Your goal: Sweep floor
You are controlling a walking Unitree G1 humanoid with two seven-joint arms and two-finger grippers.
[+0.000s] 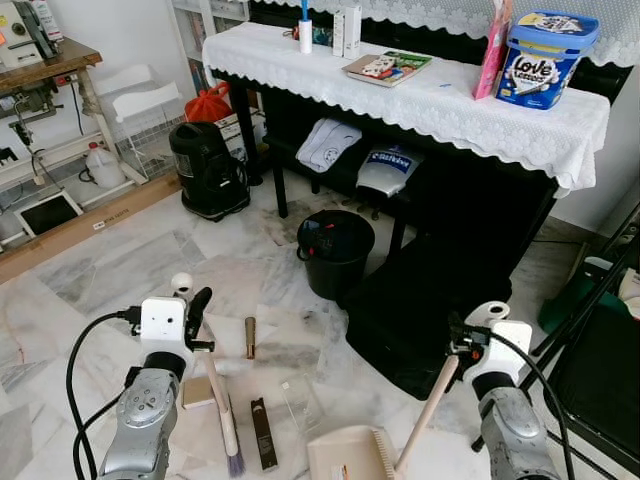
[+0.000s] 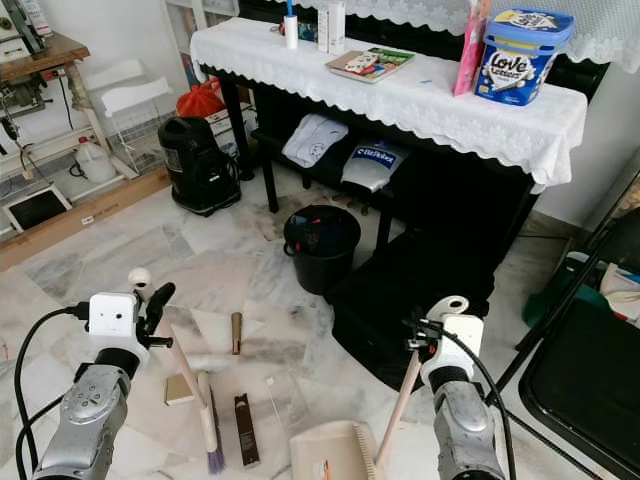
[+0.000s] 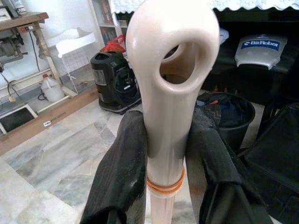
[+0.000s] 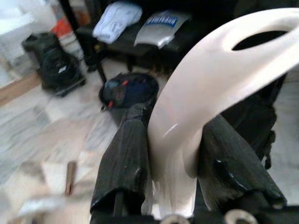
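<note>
A marble floor (image 1: 120,270) spreads ahead. At twelve o'clock stands a bin (image 1: 335,250), with a cloth-covered table (image 1: 420,100) behind it. On the table's right end sits a tub (image 1: 545,55); a book (image 1: 388,67) lies near its middle. At eleven o'clock a vacuum cleaner (image 1: 208,170) stands beside the table's left leg. Close in, at six o'clock, a dustpan (image 1: 350,455) rests on the floor, with a brush (image 1: 225,420) to its left (small scraps lie between them). A folding chair (image 1: 600,370) stands at three o'clock.

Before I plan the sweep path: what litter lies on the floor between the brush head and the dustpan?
In the left eye view, a dark flat strip lies between the brush head and the dustpan, with pale marble floor around it.
</note>
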